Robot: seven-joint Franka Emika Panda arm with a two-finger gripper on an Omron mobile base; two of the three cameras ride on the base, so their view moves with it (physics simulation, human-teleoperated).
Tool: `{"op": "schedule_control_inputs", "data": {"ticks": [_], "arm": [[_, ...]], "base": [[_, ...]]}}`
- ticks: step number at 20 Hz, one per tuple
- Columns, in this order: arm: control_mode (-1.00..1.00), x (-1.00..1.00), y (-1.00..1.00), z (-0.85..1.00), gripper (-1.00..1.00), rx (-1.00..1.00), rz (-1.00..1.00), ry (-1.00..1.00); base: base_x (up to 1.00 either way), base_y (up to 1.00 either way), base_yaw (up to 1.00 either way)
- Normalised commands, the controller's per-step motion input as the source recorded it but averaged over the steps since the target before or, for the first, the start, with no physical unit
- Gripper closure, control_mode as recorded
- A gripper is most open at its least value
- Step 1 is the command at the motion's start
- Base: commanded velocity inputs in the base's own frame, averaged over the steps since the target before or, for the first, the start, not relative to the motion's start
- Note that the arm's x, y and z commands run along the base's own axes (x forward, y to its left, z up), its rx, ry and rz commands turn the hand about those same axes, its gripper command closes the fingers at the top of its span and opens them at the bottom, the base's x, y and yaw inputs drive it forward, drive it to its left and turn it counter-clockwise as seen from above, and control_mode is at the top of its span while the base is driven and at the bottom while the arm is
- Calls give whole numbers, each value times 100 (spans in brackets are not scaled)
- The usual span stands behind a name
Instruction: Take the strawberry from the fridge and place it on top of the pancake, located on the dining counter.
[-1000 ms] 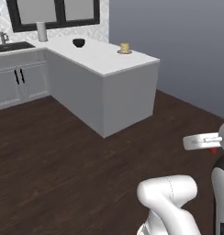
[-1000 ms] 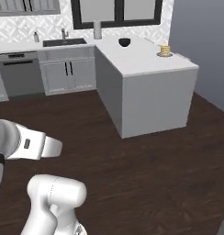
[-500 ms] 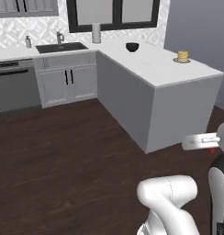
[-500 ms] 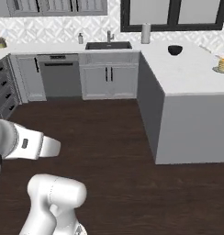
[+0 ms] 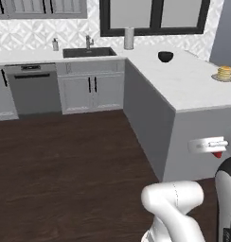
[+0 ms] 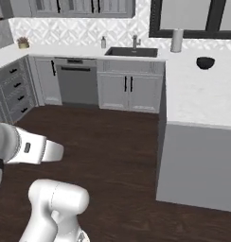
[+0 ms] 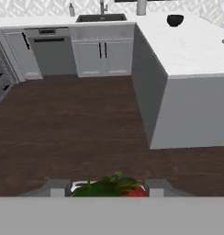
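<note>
We are holding the strawberry [image 7: 114, 187] between the two dark fingertips [image 7: 58, 187] of our gripper [image 7: 107, 189], closed on it from both sides; in the hand view its red flesh and green leafy cap are sitting at the bottom, between the tips. In the left base view the gripper [image 5: 213, 146] is showing at the right edge, a pale block with a spot of red just under it, in front of the grey base of the dining counter [image 5: 183, 85]. The counter's white marble slab is stretching away from us toward the window wall. The pancake [image 5: 224, 73] is sitting on its round grey plate [image 5: 223, 78] near the slab's far right edge, well apart from the gripper. A small black bowl [image 5: 165, 56] is resting farther back on the same slab, and it is also appearing in the right base view [image 6: 205, 62] and the hand view [image 7: 175, 20]. Along the back wall we are seeing a dark sink [image 5: 88, 52] with a faucet [image 5: 88, 42], a soap bottle [image 5: 55, 45] to its left, a grey cylindrical canister [image 5: 129, 38] to its right, a dishwasher [image 5: 31, 90], and light grey cabinets [image 5: 91, 91] with black handles. The floor [image 5: 65, 170] is dark wood.
</note>
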Motion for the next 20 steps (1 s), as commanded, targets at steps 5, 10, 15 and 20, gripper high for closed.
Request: {"op": "schedule_control_inputs", "data": {"ticks": [5, 10, 15, 20], "arm": [[100, 0, 0, 0, 100, 0, 0, 0], [100, 0, 0, 0, 100, 0, 0, 0], [100, 0, 0, 0, 100, 0, 0, 0], [100, 0, 0, 0, 100, 0, 0, 0]], "base": [[23, -100, 46], [0, -100, 48], [0, -100, 47], [-52, -100, 48]]}}
